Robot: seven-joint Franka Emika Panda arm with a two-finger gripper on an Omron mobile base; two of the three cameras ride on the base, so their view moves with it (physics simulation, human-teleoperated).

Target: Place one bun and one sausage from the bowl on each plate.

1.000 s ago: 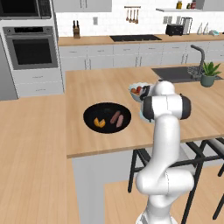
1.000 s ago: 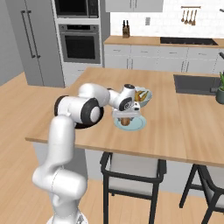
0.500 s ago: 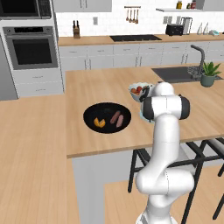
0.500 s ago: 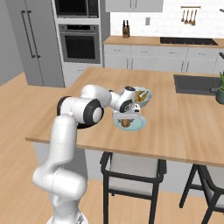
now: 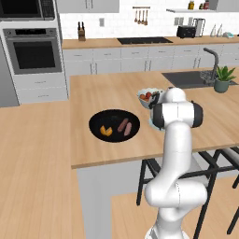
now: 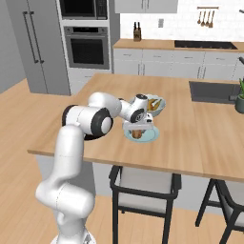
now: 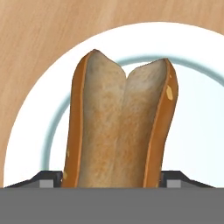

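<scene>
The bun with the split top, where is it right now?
The bun sits on the pale blue plate in the hand view, between the gripper's open fingertips. From the right base view, that plate lies beside the grey fruit bowl.

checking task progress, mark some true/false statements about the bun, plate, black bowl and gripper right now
1. A bun lies on the pale plate right below the gripper. True.
2. The black bowl is empty. False: it holds two reddish sausages and an orange bun piece.
3. The gripper's jaws stand wide, one fingertip on each side of the bun. True.
4. The plate under the gripper already holds a sausage. False: the hand view shows a bun there and no sausage.
5. The fruit bowl sits at the oven end of the counter. False: it stands beside the plate.
</scene>
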